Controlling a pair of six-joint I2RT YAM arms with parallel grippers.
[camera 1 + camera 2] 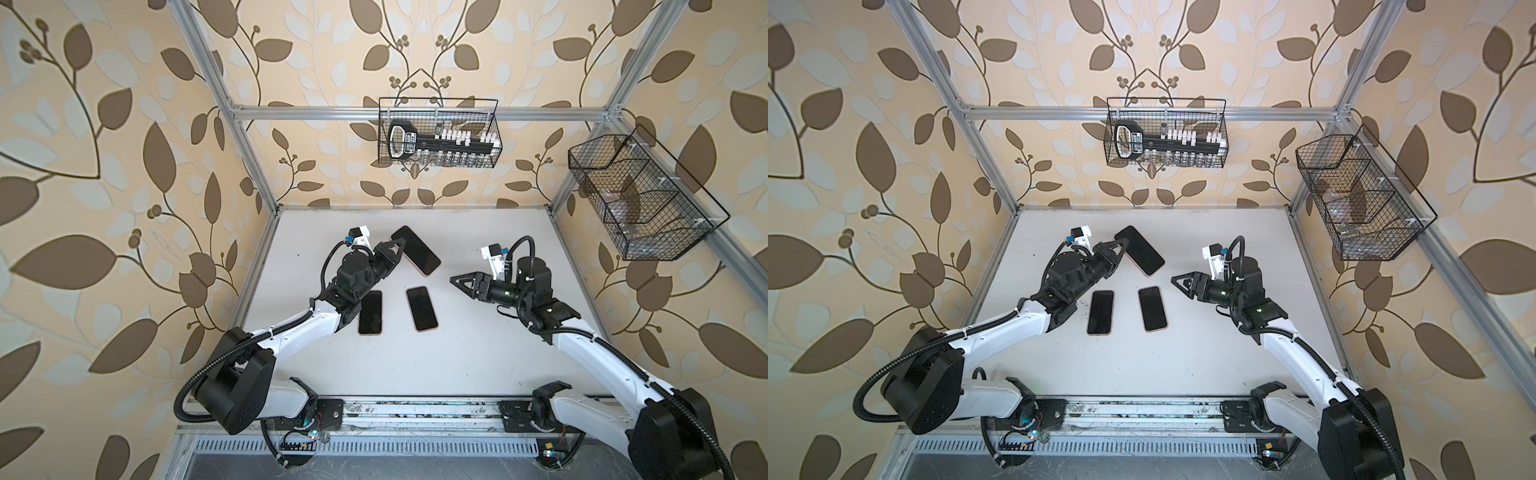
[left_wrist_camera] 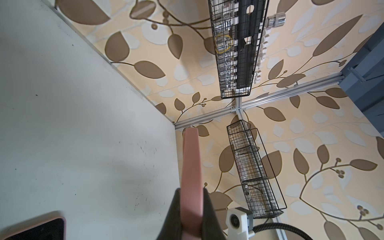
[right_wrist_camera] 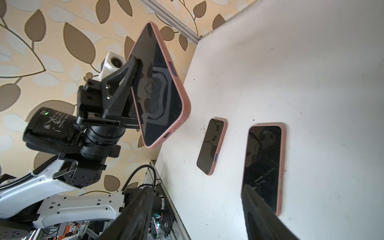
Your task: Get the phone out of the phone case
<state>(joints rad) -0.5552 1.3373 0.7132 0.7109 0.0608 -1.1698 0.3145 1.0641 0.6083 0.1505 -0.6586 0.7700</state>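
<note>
A black-screened phone (image 1: 416, 248) (image 1: 1140, 249) sits in a pink phone case (image 3: 181, 91) and is held tilted above the white table. My left gripper (image 1: 398, 246) (image 1: 1120, 246) (image 2: 191, 192) is shut on one long edge of the cased phone; in the left wrist view the pink case edge (image 2: 190, 166) runs up between the two black fingers. My right gripper (image 1: 456, 279) (image 1: 1176, 279) (image 3: 195, 189) hovers to the right of it, open, with nothing between its fingers and a gap between it and the held phone.
Two more phones in pink cases lie flat near mid-table (image 1: 370, 312) (image 1: 422, 308) (image 3: 212, 146) (image 3: 262, 164). A wire basket with tools (image 1: 440, 133) hangs on the back wall. Another wire basket (image 1: 640, 199) hangs on the right wall. The table (image 1: 478, 353) is fenced by aluminium rails.
</note>
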